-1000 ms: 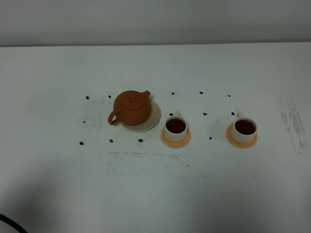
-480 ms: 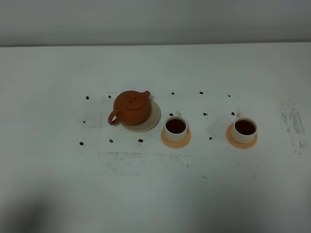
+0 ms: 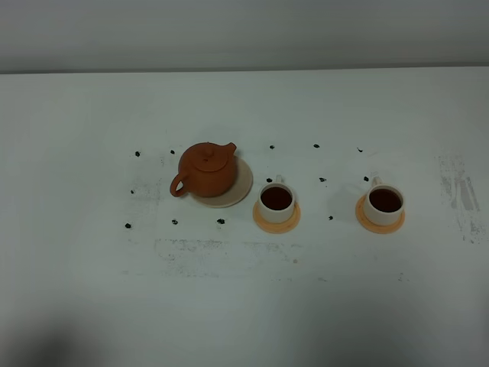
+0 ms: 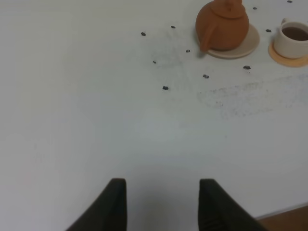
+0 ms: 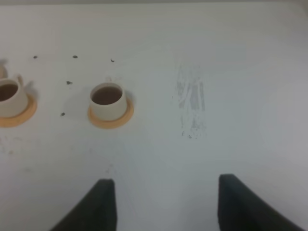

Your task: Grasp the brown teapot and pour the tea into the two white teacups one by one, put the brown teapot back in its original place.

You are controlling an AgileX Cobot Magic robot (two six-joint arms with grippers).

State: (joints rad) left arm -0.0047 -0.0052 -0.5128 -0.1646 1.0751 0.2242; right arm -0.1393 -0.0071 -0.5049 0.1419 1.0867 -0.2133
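The brown teapot (image 3: 206, 170) stands upright on its pale beige saucer (image 3: 243, 183), spout toward the back right, and also shows in the left wrist view as the teapot (image 4: 222, 26). Both white teacups (image 3: 276, 200) (image 3: 383, 203) sit on orange coasters to its right, each holding dark tea. The exterior view shows neither gripper. My left gripper (image 4: 163, 204) is open and empty, high over bare table well short of the teapot. My right gripper (image 5: 168, 202) is open and empty too, a good way from the nearer teacup (image 5: 108, 100).
Small black dots (image 3: 221, 222) ring the teapot and cups. A grey scuffed patch (image 3: 460, 195) marks the table at the right. In the left wrist view the table's edge (image 4: 288, 211) lies close beside the fingers.
A dark cable in the exterior view's lower left corner has slipped out of frame and the shadow there has faded. Teapot and cups have not moved.
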